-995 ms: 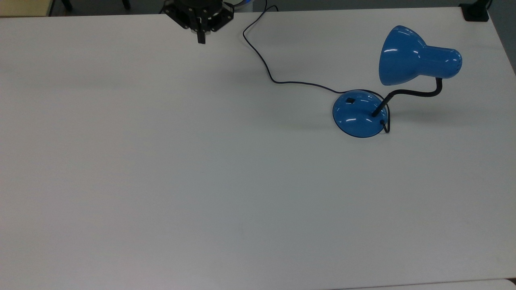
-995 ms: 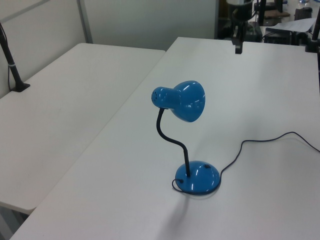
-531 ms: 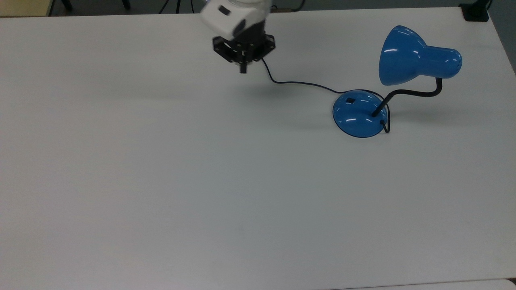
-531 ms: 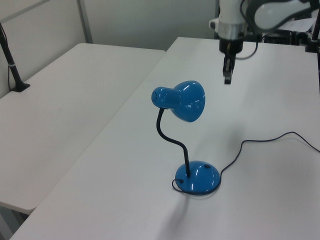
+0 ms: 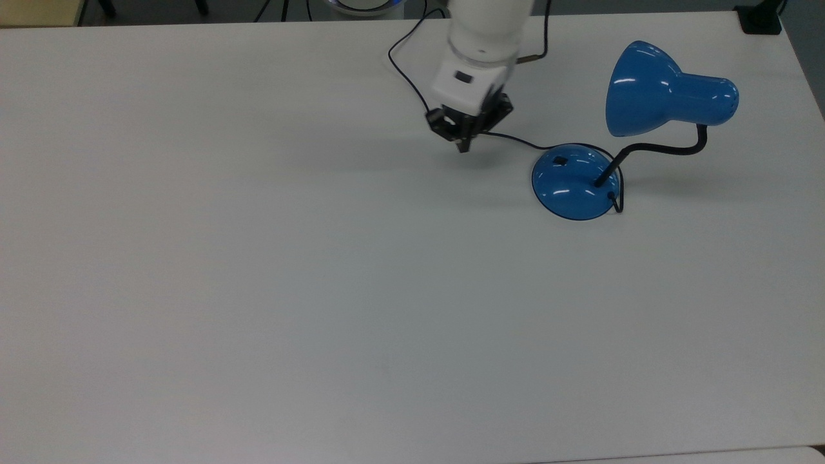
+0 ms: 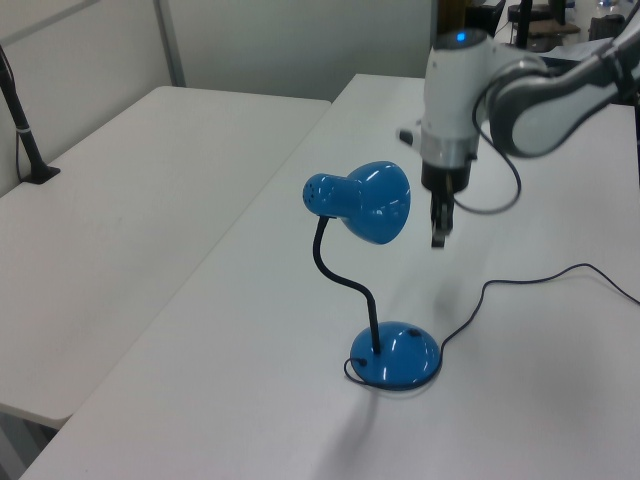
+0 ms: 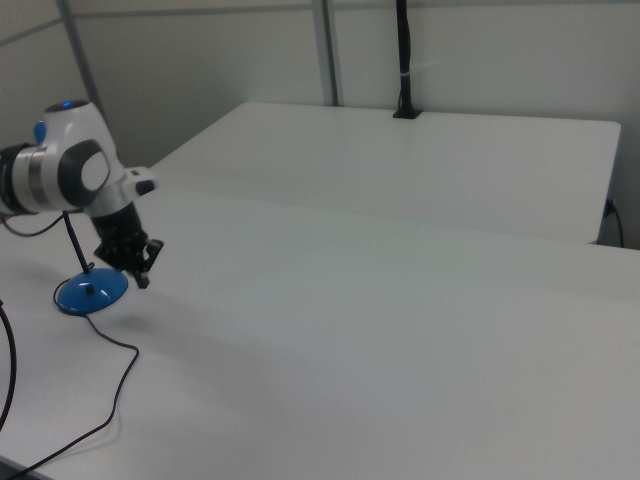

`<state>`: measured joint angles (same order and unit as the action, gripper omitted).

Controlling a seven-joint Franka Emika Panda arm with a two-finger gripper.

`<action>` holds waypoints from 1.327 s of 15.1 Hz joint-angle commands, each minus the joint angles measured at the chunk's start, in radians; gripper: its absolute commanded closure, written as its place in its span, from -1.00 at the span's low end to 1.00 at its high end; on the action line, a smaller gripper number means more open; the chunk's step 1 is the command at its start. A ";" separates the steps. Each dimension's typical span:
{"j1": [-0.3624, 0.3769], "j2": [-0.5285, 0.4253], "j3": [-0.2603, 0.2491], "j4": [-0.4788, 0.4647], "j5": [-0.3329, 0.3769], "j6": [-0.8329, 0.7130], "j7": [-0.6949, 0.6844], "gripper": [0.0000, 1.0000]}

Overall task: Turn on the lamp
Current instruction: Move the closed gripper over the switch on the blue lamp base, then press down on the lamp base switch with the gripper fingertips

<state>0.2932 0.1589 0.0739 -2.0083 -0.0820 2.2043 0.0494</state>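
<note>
The lamp stands on the white table (image 5: pixel 258 290) toward the top view's right. Its glossy blue shade (image 5: pixel 644 90) hangs on a black gooseneck (image 5: pixel 657 149) above the round blue base (image 5: pixel 573 187). A small black switch (image 5: pixel 560 160) sits on the base's upper left, and the thin cord (image 5: pixel 412 84) trails off to the far edge. My gripper (image 5: pixel 463 147) hovers over the cord, left of the base, fingers together and pointing down. In the left view the gripper (image 6: pixel 437 238) hangs just right of the shade (image 6: pixel 370 203), above the base (image 6: pixel 395 355). The right view puts the gripper (image 7: pixel 143 278) beside the base (image 7: pixel 90 290).
A black clamp (image 5: pixel 759 19) sits at the table's far right corner in the top view. A second white table (image 6: pixel 120 200) adjoins on the left view's left, with a black post (image 6: pixel 25 130) on it.
The arm has swung from the table's far edge toward the lamp base, travelling right and nearer in the top view and dropping lower. The lamp has not moved.
</note>
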 commanded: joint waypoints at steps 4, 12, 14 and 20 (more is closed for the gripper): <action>0.015 0.007 0.119 -0.046 0.001 0.092 -0.132 1.00; 0.020 0.106 0.172 -0.038 0.001 0.301 -0.238 1.00; 0.020 0.111 0.175 -0.038 0.001 0.343 -0.246 1.00; 0.014 0.110 0.198 -0.035 0.001 0.353 -0.249 1.00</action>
<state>0.3181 0.2779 0.2481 -2.0375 -0.0822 2.5380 -0.1762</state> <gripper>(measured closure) 0.996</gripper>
